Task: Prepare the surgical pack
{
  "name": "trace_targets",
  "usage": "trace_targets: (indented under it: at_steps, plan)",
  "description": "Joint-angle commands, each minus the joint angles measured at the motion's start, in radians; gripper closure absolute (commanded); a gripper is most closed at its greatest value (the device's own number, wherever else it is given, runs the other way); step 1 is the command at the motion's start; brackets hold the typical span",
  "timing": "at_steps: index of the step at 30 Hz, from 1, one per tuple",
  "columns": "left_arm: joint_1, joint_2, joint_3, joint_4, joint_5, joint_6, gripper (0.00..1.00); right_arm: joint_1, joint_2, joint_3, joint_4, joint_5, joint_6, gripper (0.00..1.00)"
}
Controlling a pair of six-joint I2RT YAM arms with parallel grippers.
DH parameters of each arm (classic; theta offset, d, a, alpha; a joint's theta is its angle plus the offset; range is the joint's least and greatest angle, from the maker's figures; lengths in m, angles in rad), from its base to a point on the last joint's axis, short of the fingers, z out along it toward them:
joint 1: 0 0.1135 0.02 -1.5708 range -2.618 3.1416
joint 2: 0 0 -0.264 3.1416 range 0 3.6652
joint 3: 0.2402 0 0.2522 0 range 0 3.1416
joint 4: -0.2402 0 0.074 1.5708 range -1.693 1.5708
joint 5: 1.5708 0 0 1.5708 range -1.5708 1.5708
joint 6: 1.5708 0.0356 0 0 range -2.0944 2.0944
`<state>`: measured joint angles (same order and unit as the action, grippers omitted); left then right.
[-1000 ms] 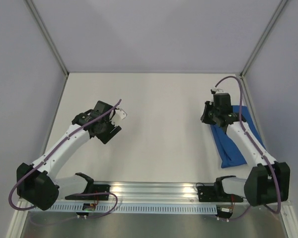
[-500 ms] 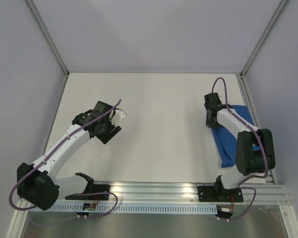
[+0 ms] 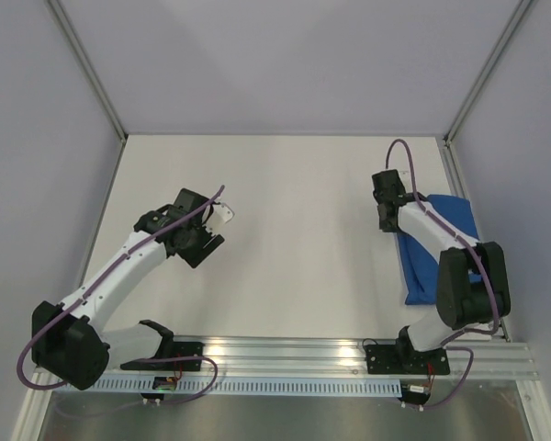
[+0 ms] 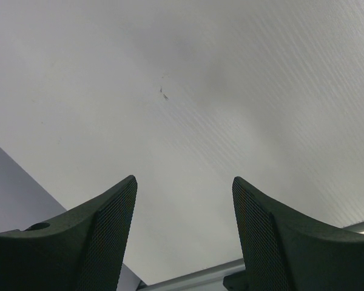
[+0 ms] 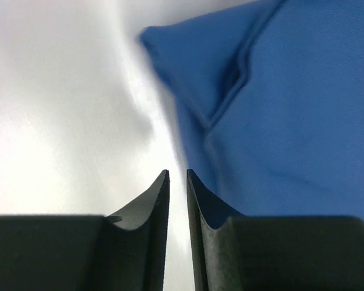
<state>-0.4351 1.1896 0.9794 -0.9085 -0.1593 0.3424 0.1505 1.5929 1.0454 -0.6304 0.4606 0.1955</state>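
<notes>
Shows the right claw (image 3: 384,220) shifted within the last second to the far-left corner of the drape (image 3: 438,243), arm now folded upright, fingers all but closed on nothing. Leaves the drape bundled at the right side of the counter (image 3: 294,202). Shows the left claw (image 3: 202,246) unmoved, wide open, empty. Suggests a corner grasp is still pending before any unfolding.

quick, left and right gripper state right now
left gripper: open, holding nothing
right gripper: nearly closed, holding nothing, at the edge of the blue drape
</notes>
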Motion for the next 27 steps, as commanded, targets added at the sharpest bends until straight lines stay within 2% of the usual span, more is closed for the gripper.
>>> trace_targets:
  at_steps: [1, 2, 7, 11, 15, 18, 27]
  plan:
    - [0.007, -0.024, -0.018, 0.026, -0.016, -0.013, 0.27, 0.162, -0.138, -0.027, 0.047, 0.049, -0.013, 0.80]
    - [0.007, -0.025, -0.024, 0.028, -0.017, -0.014, 0.27, 0.191, -0.164, -0.044, 0.066, 0.058, 0.005, 0.72]
    - [0.019, -0.053, -0.086, 0.083, -0.026, -0.023, 0.27, 0.345, -0.365, -0.241, 0.217, 0.015, 0.079, 0.60]
    - [0.021, -0.140, -0.145, 0.151, -0.019, -0.032, 0.25, 0.351, -0.508, -0.379, 0.311, -0.063, 0.113, 0.58]
    - [0.021, -0.209, -0.198, 0.229, -0.035, -0.057, 0.15, 0.351, -0.637, -0.470, 0.363, -0.115, 0.123, 0.55]
    - [0.021, -0.240, -0.240, 0.273, -0.048, -0.062, 0.11, 0.351, -0.680, -0.492, 0.377, -0.126, 0.114, 0.54]
    - [0.021, -0.234, -0.262, 0.286, -0.065, -0.066, 0.12, 0.351, -0.688, -0.510, 0.406, -0.169, 0.114, 0.50]
